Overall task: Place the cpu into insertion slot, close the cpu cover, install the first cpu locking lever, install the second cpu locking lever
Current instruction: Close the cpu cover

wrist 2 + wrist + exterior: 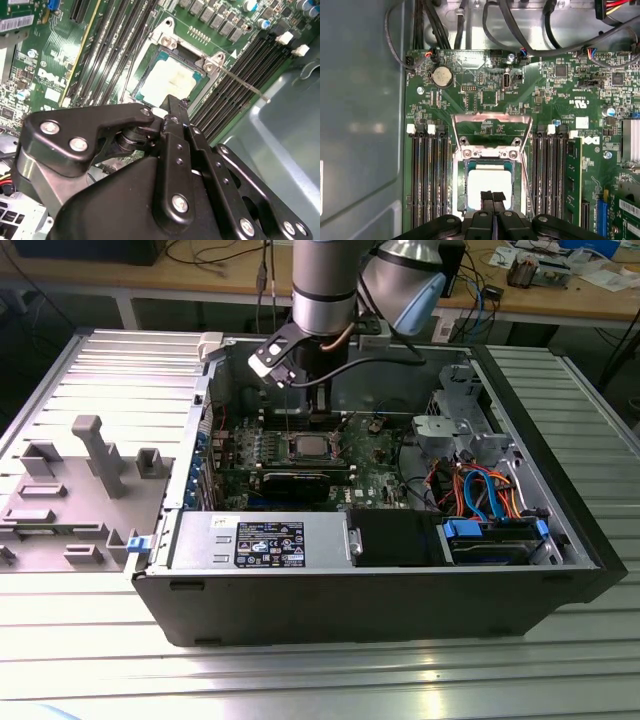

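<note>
Gripper (492, 195) fingers together over seated cpu (489, 177), cpu cover (490, 119) seemingly raised (memory slots (427, 180) flanking)

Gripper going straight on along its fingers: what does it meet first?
Probably the cpu, seated in the insertion slot just beyond the gripper in the first wrist view; the cpu cover is flipped open, off that line. Remaining gap unclear.

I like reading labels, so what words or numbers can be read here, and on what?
Sticker on the silver box: too small to read.
White lettering on the motherboard: a maker's logo, not quoted; other marks too small.
Cpu: no print that I can make out.
</note>
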Motion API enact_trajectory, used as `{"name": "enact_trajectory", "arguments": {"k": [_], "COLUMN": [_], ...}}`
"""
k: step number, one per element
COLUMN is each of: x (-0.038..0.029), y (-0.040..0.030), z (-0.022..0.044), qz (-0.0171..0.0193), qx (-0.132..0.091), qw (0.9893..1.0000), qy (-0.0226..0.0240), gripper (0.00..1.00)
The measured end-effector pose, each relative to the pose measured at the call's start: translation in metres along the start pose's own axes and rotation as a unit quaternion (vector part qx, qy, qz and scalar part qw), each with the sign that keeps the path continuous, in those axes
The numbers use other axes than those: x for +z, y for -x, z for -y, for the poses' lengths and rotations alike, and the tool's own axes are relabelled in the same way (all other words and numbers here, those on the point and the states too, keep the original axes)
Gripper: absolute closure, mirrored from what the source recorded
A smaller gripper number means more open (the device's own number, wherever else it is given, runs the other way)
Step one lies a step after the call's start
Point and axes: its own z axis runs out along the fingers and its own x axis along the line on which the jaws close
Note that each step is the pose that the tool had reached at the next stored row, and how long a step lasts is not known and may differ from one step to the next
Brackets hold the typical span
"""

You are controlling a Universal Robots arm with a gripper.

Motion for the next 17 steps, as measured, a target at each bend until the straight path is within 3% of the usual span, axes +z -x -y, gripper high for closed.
{"name": "enact_trajectory", "arguments": {"k": [2,3,12,17], "x": [-0.0001,-0.0006,-0.0152,-0.0152], "y": [0.0001,0.0001,-0.0002,-0.0001], "z": [-0.0033,-0.0034,-0.0037,-0.0074], "qz": [0.0000,0.0002,-0.0001,-0.0001], "qx": [0.000,0.000,0.000,0.000], "qw": [1.0000,1.0000,1.0000,1.0000], "qy": [-0.0077,-0.0090,-0.0086,-0.0085], "gripper": [0.89,0.89,0.89,0.89]}}
